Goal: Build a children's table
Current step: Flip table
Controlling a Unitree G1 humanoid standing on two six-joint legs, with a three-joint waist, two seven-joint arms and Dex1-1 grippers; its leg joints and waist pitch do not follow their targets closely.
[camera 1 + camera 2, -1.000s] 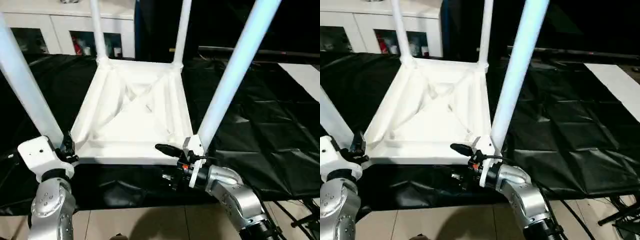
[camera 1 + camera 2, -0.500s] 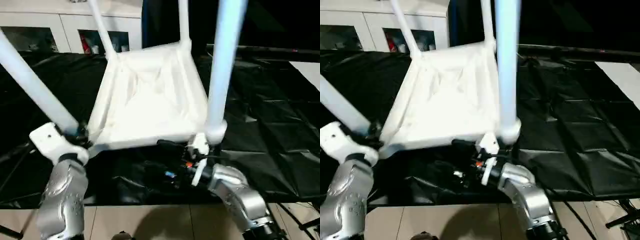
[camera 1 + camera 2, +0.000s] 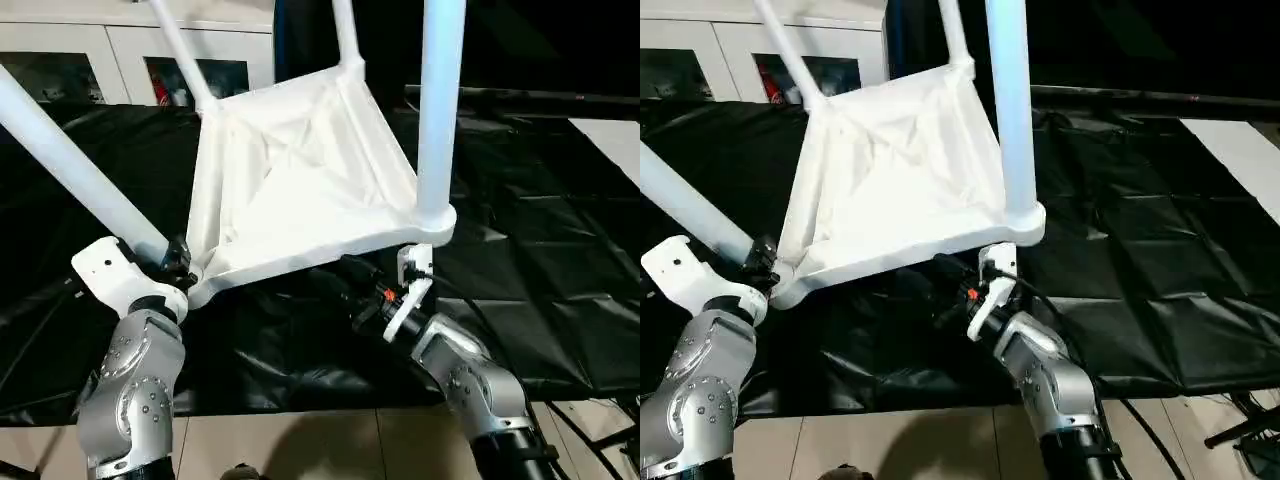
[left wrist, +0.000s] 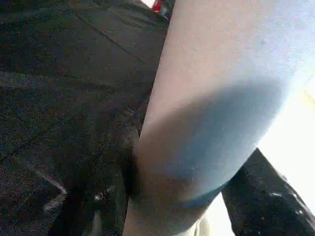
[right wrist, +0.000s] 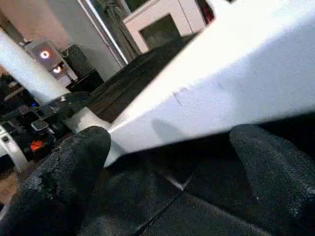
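**One table, four legs, tilted between two tools**

One white table (image 3: 300, 190) sits upside down and tilted above a black sheet (image 3: 530, 250), its ribbed underside showing. Four legs rise from its corners: two near, two far. The left tool (image 3: 178, 262) sits at the near left corner, against the base of that leg (image 3: 70, 170); its fingers are closed on it. The right tool (image 3: 365, 285) is under the near right corner, its two fingers (image 5: 64, 182) spread apart below the table's edge, holding nothing. One white cabinet (image 3: 110, 60) stands behind the sheet's far left edge.
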